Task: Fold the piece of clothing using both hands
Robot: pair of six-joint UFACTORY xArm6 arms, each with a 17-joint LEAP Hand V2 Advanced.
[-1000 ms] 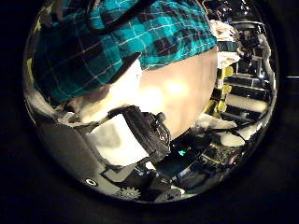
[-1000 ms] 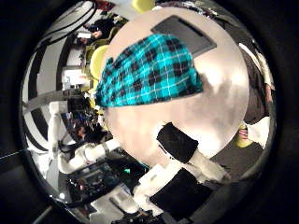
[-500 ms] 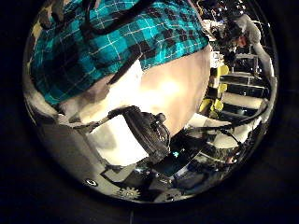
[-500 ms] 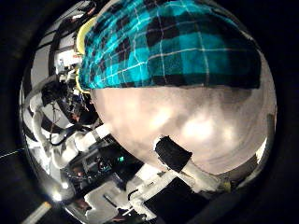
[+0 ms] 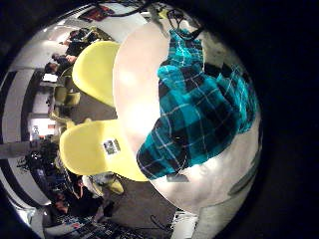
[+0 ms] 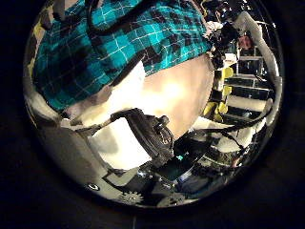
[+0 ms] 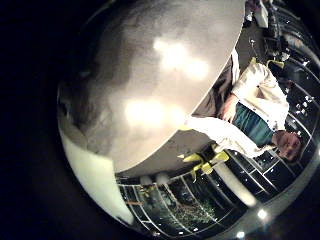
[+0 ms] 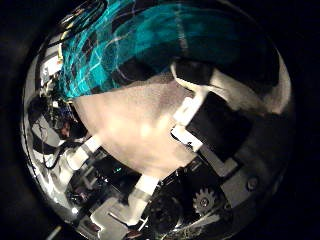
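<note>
A checked piece of clothing [image 5: 199,110] lies rumpled on a round pale table [image 5: 135,90]. It fills much of the left thumb side palm view, where the clothing [image 6: 114,43] is close to that palm. The left hand [image 6: 143,138] shows one black and white finger over the bare table [image 6: 176,91], apart from the cloth. In the right thumb side palm view the clothing [image 8: 150,45] is very close. The right hand [image 8: 210,110] reaches a bent finger to the cloth's edge; whether it pinches the cloth is unclear. The right little finger side view shows bare table [image 7: 150,80] and a person beyond its rim.
Two moulded chairs [image 5: 95,70] [image 5: 95,149] stand against the table's rim. The table's edge [image 7: 170,140] runs close by the right hand.
The right palm has come much closer to the clothing's edge, and its finger has swung in toward the cloth. The left palm view has hardly shifted.
</note>
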